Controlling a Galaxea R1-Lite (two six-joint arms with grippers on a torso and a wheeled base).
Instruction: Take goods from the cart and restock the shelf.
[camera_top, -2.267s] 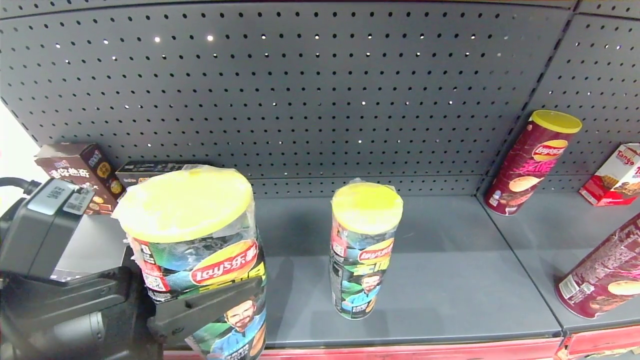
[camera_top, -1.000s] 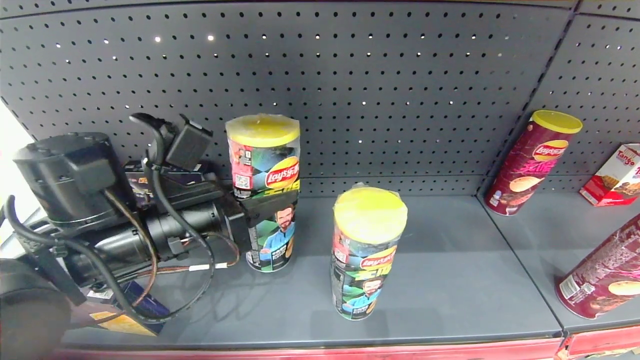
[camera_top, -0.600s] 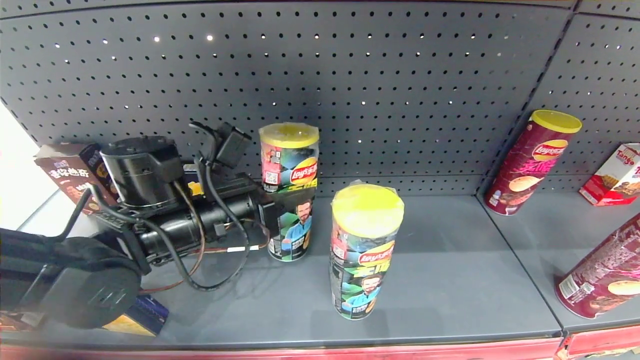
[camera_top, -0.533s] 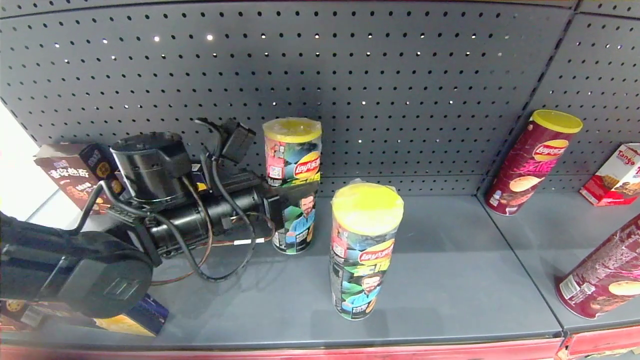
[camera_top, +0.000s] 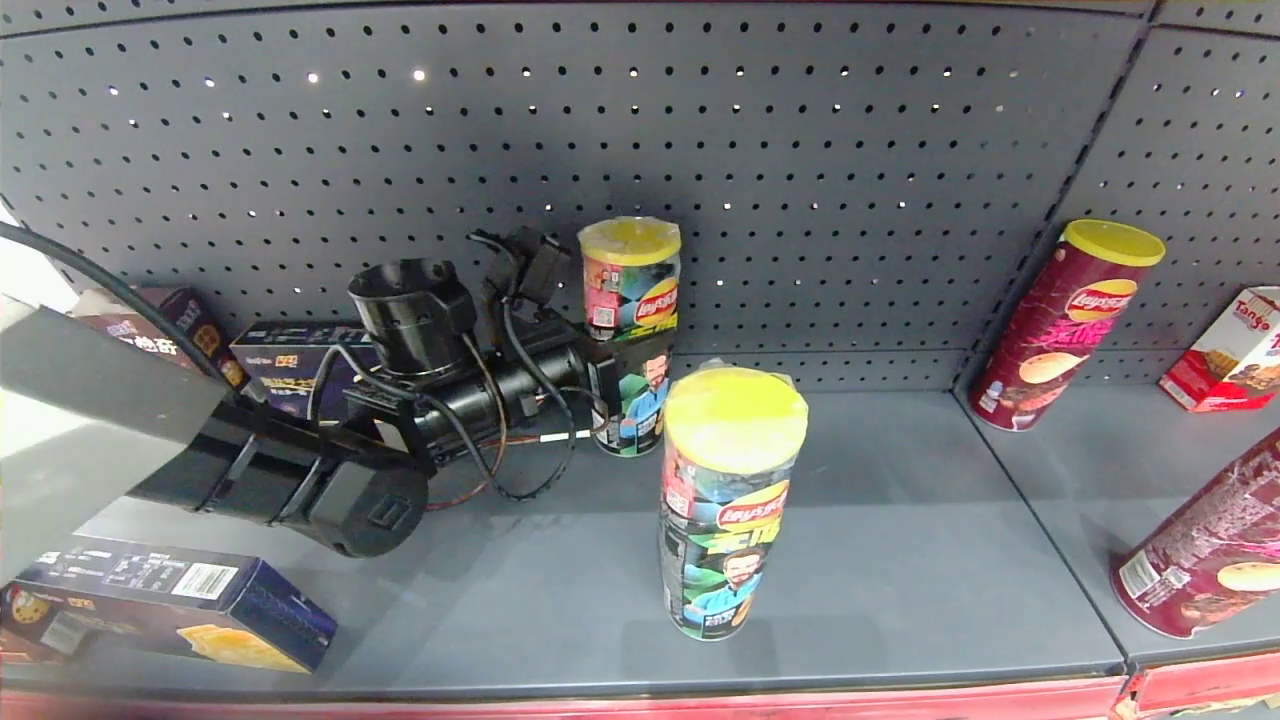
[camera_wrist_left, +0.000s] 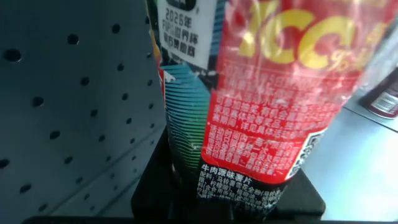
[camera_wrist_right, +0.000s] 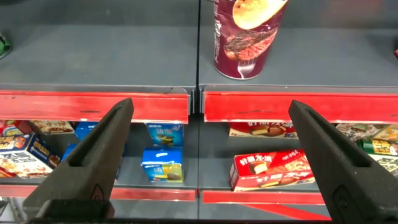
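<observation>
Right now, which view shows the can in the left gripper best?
Head view: the whole can, lid to base, upright in the left gripper. The left wrist view gives its label close up; the right wrist view faces a dark red can instead.

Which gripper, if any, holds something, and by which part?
The left gripper holds the rear yellow-lidded chip can around its middle; the right gripper is open and empty.

Maroon can (camera_top: 1065, 325): right, by the pegboard (camera_top: 700, 150).
Blue box (camera_top: 170, 615): lying flat, front left.
Red box (camera_top: 1225, 350): far right.
</observation>
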